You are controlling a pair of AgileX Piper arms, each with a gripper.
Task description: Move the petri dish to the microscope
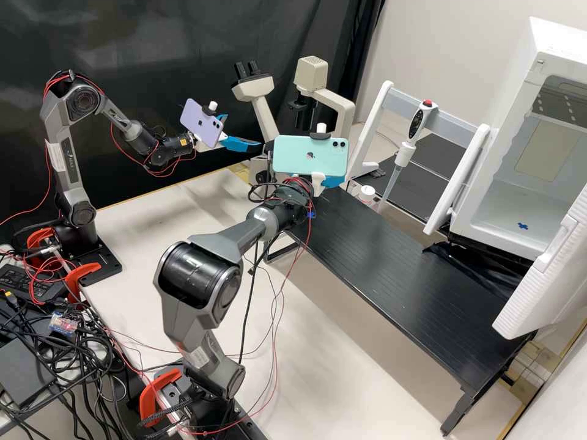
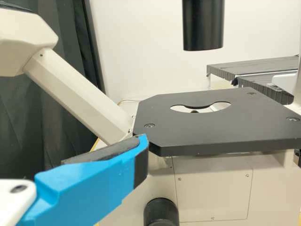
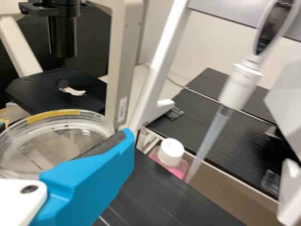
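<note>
R end effector (image 1: 333,181) clamped on 1 yellow-taped petri dish (image 3: 51,143), up off the desk (image 1: 397,269) near 1 microscope (image 1: 265,116); L end effector (image 1: 244,131) apart, near its stage (image 2: 211,134). Also 1 white-capped bottle (image 3: 180,172) w/ pink liq. & 1 pipette (image 3: 239,89).

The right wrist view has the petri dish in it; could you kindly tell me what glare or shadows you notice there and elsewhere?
Right wrist view: pale reflections on the petri dish, brightest along its rim; high view: a white highlight on one arm's black joint; left wrist view: bright wall, little glare on the microscope stage.
</note>
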